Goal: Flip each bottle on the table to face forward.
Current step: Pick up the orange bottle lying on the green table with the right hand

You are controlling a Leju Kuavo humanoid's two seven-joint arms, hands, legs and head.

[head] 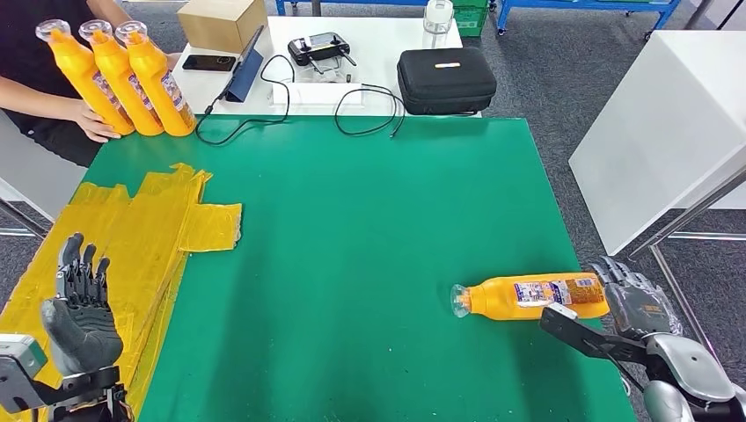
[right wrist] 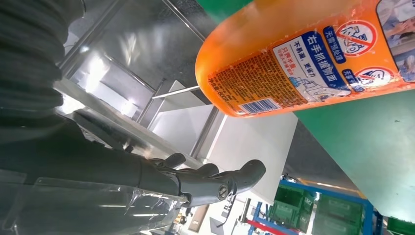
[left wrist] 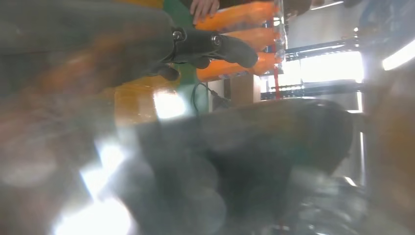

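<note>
An orange bottle (head: 532, 296) lies on its side near the right edge of the green table (head: 369, 229), clear cap toward the left, label up. Its base and label fill much of the right wrist view (right wrist: 303, 58). My right hand (head: 629, 303) is open just behind the bottle's base, fingers spread off the table's right edge, wrist camera's mount below the bottle; it is not gripping it. My left hand (head: 79, 308) hovers open over yellow tape at the front left. Three more orange bottles (head: 119, 79) stand upright at the far left corner, a person's hand (head: 95, 123) on them.
Yellow tape patches (head: 149, 229) cover the table's left side. Behind the green table, a white table holds a black case (head: 444, 79), cables (head: 352, 110), a controller (head: 318, 48), a phone (head: 208, 62) and a cardboard box (head: 222, 24). A white cabinet (head: 669, 123) stands on the right.
</note>
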